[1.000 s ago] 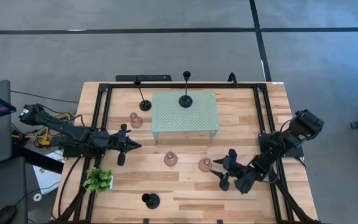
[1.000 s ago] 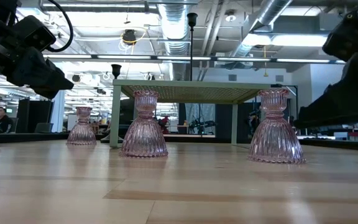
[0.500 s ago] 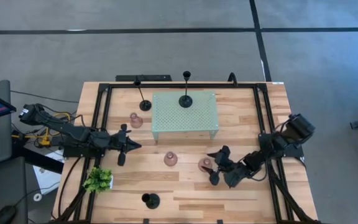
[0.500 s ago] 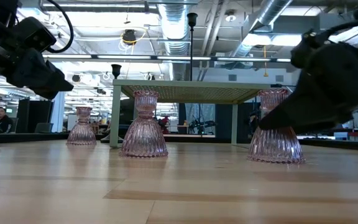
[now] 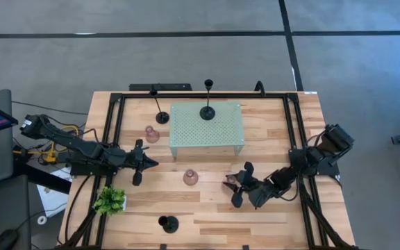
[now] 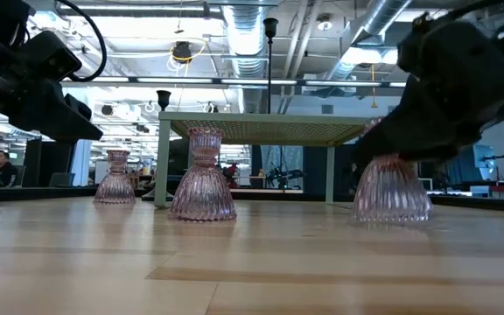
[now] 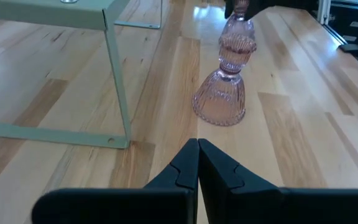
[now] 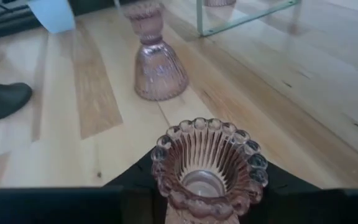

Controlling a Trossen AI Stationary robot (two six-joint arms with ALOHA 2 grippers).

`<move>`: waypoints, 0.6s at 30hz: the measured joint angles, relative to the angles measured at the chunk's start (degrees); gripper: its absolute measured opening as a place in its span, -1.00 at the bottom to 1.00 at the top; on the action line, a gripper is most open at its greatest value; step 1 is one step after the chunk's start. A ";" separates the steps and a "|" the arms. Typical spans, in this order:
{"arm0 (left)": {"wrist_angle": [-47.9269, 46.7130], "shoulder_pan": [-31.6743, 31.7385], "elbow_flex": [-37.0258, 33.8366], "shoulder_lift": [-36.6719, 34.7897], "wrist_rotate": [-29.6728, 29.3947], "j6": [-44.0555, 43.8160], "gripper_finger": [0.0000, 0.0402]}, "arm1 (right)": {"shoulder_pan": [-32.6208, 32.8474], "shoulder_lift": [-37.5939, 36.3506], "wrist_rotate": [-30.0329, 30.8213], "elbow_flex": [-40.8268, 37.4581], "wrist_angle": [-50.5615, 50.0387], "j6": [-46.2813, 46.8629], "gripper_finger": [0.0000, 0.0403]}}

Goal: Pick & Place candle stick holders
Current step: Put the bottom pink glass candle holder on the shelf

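Right now the right gripper is clamped on a pink holder at its neck, axis upright, base just off the table. Left gripper, fingers pressed together and empty, waits well apart; stand lies beyond.

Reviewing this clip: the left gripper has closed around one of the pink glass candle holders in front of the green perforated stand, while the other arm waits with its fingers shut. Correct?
Not quite: the sides are swapped. The right gripper is around the pink glass candle holder, as the right wrist view shows. The left gripper is the one waiting shut, seen in the left wrist view. The green perforated stand is as you say.
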 joint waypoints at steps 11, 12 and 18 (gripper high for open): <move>0.52 0.01 0.00 0.00 0.00 0.00 -0.96 | -1.75 -12.10 -2.28 0.35 -0.33 -4.52 -0.40; 0.54 0.01 0.00 0.00 0.00 0.00 -0.96 | -2.35 -13.14 -2.34 0.88 -0.53 -5.87 -0.40; 0.96 0.01 0.00 0.00 0.00 0.04 -0.96 | -7.28 -17.05 -5.07 9.09 -8.29 -14.40 -0.40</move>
